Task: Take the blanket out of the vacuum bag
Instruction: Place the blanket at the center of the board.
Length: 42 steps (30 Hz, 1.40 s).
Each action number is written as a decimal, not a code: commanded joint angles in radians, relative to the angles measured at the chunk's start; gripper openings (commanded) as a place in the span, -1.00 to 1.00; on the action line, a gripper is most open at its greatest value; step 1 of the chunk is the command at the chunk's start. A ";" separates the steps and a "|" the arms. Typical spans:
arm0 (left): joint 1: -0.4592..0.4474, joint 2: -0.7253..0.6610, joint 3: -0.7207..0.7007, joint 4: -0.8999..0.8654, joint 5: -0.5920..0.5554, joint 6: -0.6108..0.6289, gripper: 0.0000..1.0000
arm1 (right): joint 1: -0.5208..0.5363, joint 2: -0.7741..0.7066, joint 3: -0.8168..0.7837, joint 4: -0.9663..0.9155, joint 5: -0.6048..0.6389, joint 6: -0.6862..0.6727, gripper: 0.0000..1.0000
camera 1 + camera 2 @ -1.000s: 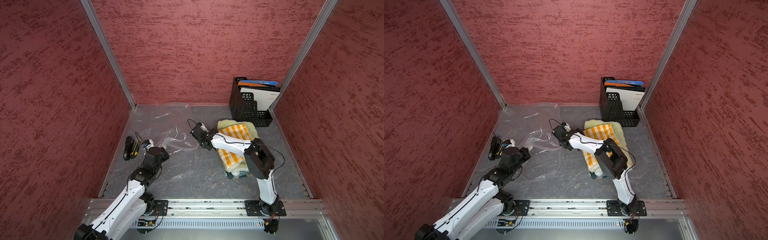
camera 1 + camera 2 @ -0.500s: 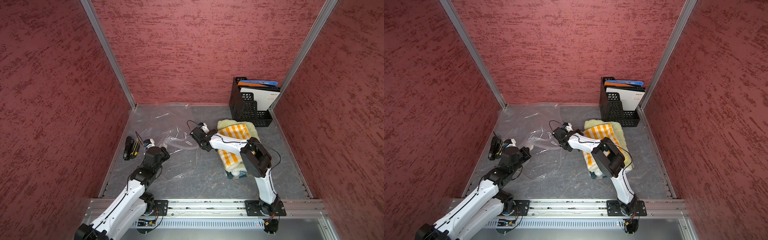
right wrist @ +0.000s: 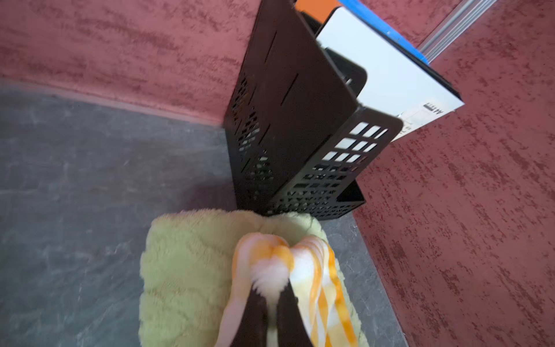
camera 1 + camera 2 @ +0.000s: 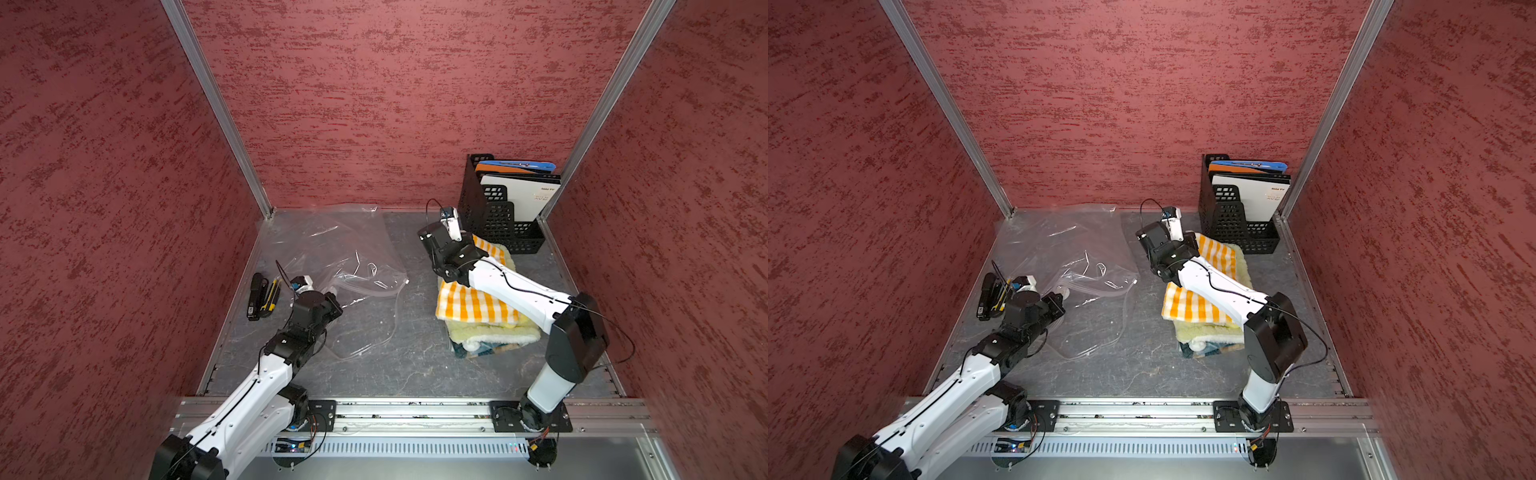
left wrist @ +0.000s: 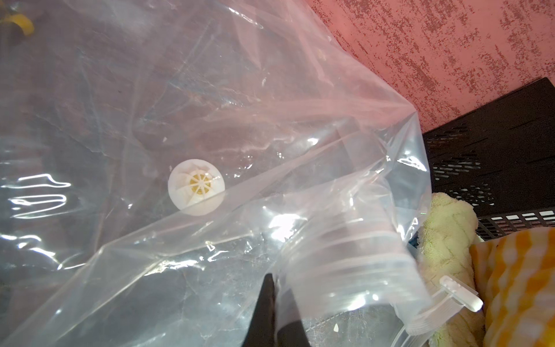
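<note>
The grey worktop (image 4: 395, 365) carried everything. Spread wide across it, out beyond the left fingers (image 5: 265, 306), lay the vacuum bag (image 4: 324, 245), clear, crumpled and flat. Those left fingers were pressed together on the bag's near edge, plastic pinched between them. And the blanket (image 4: 469, 305), all orange-and-white checks, was out of the bag and well apart from it, lying on top of a pale green fluffy cloth (image 4: 490, 332) on the worktop. The right fingers (image 3: 256, 312) were clamped on a fold at the blanket's far end, a tuft of it bunched up between the tips. Just beyond those right fingers stood a black file rack (image 4: 503, 224) with folders in it, its foot meeting the green cloth. Two dark tools (image 4: 256, 297) lay just beside the left fingers, on the side away from the blanket. Ahead of the left fingers sat the bag's round white valve (image 5: 196, 187), and off to their blanket side, the small white slider clip (image 5: 461, 293) on the zip strip.
</note>
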 commanded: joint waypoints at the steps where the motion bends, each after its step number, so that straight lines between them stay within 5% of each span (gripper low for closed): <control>1: 0.007 0.005 0.029 0.021 0.024 0.019 -1.00 | -0.008 0.107 0.052 0.035 -0.017 -0.014 -1.00; 5: 0.005 0.003 0.022 0.007 0.045 0.020 -1.00 | -0.028 0.205 0.079 -0.009 -0.078 0.016 -0.93; 6: 0.005 0.001 0.020 -0.004 0.046 0.021 -1.00 | -0.034 0.221 0.072 -0.013 -0.088 0.023 -0.78; 8: 0.006 -0.008 0.014 -0.017 0.041 0.025 -1.00 | -0.050 0.238 0.066 -0.024 -0.111 0.036 -0.08; 12: 0.007 -0.027 0.004 -0.014 0.042 0.026 -1.00 | -0.052 0.163 0.048 -0.045 -0.159 0.042 0.35; 20: 0.008 0.031 0.023 0.053 0.067 0.016 -1.00 | -0.088 -0.177 -0.025 -0.211 -0.344 0.136 0.52; 24: 0.008 0.088 0.054 0.077 0.098 0.002 -1.00 | -0.315 -0.307 -0.172 -0.293 -0.659 0.231 0.57; 31: -0.016 0.183 0.142 0.073 0.164 0.056 -1.00 | -0.498 -0.492 -0.453 -0.294 -0.880 0.265 0.68; 42: -0.186 0.230 0.143 0.090 0.069 0.022 -0.95 | -0.549 -0.638 -0.630 -0.239 -1.146 0.295 0.54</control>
